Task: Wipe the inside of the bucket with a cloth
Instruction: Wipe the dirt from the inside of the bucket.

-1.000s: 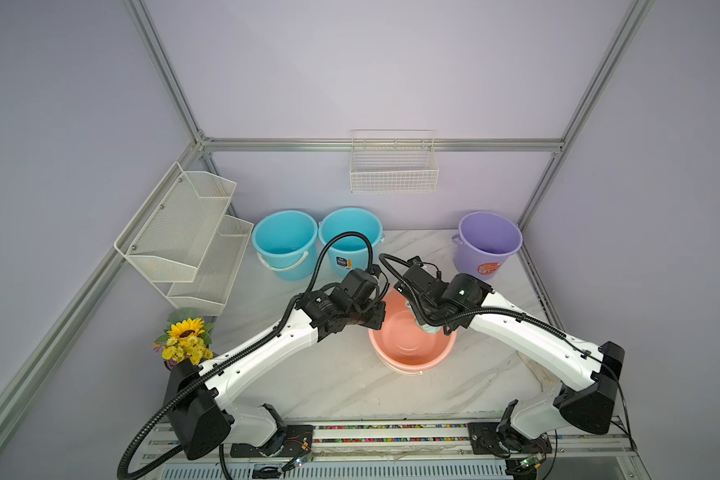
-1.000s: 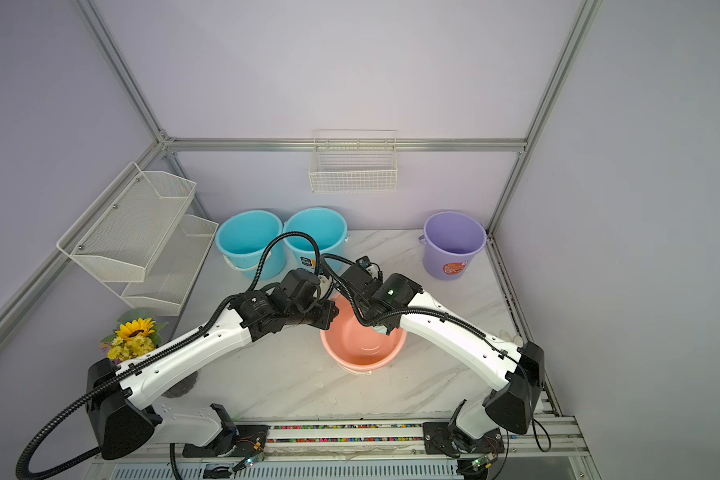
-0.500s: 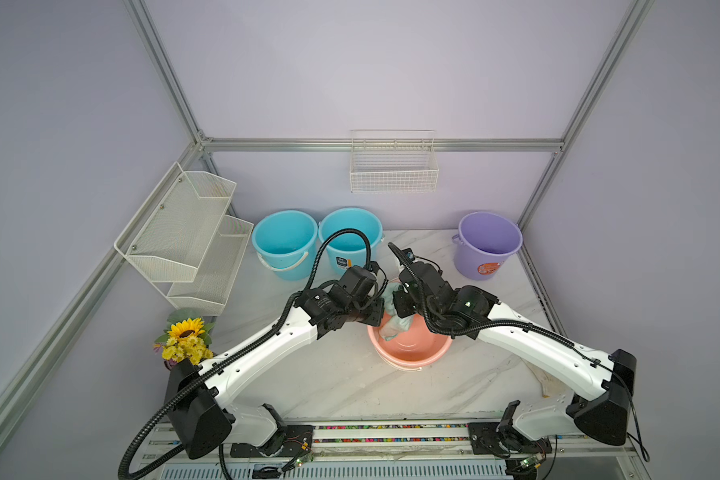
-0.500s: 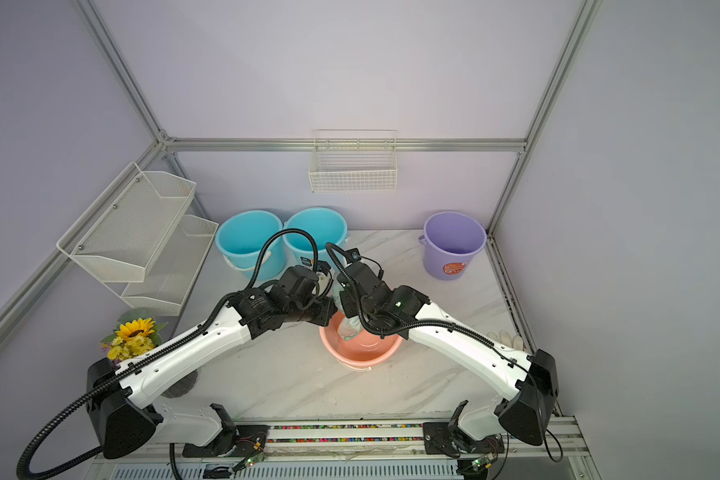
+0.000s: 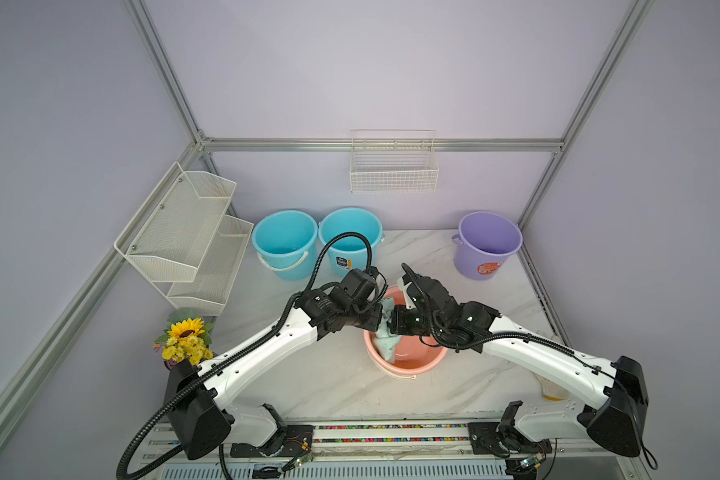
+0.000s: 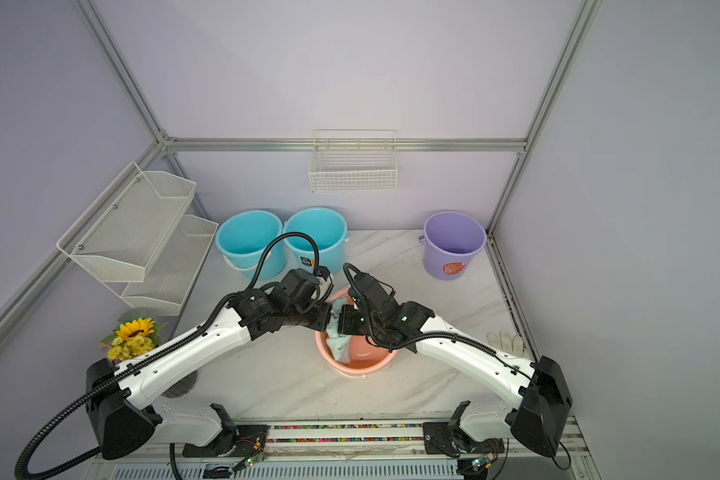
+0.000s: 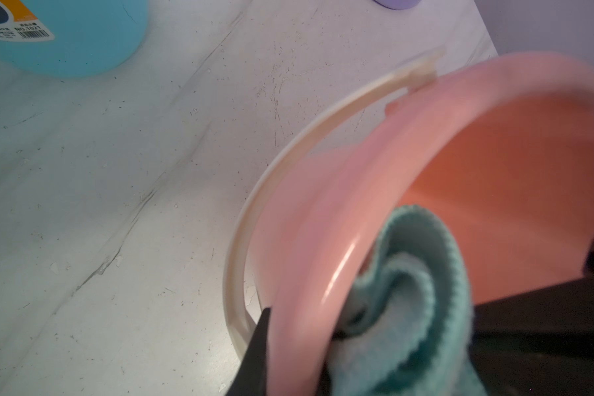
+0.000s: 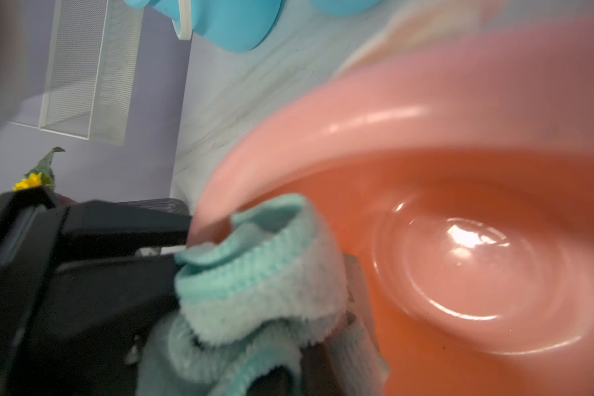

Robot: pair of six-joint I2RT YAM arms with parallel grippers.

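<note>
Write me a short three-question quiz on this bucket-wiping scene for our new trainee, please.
1. Where does the left end effector grip the pink bucket? A: the rim. B: the base. C: nowhere, it hovers clear.
2. True or false: the right end effector is shut on the cloth.
3. How many blue buckets stand at the back of the table?

Key: 1 A; 2 true; 3 two.
</note>
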